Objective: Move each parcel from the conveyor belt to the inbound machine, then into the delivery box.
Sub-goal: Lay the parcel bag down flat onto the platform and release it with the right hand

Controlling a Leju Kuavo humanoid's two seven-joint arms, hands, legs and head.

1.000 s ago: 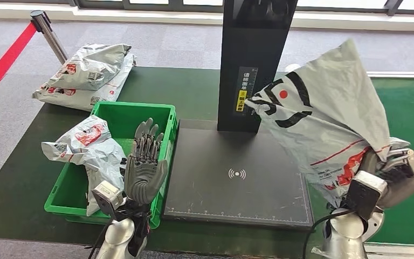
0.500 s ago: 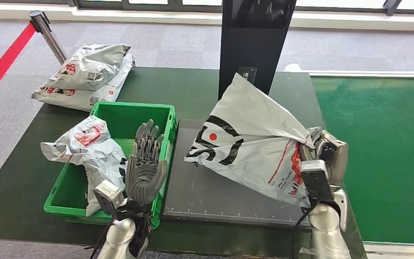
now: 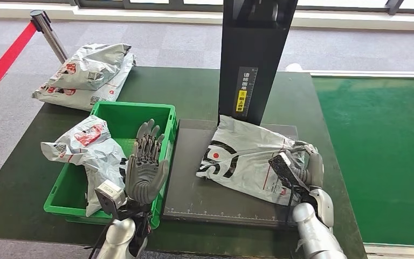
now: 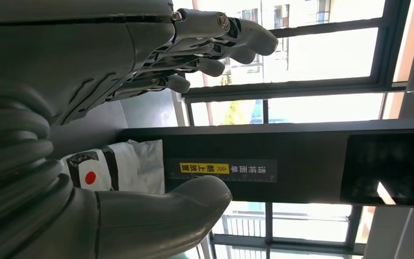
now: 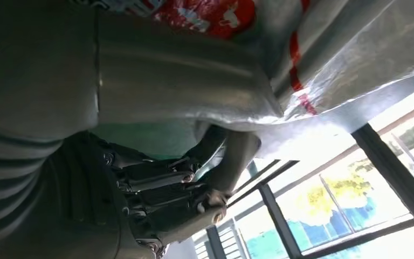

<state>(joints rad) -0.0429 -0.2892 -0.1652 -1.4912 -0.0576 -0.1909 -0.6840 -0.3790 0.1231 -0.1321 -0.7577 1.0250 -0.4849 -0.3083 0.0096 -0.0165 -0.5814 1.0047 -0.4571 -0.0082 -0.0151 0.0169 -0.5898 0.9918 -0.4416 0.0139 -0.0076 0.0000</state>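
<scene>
Crumpled grey parcel (image 3: 248, 164), black-and-red print

A parcel (image 3: 248, 164) lies on the machine's plate (image 3: 194, 183), before the tall post (image 3: 253, 59). The box (image 3: 113, 116) sits left of it on the counter (image 3: 194, 91).
</scene>
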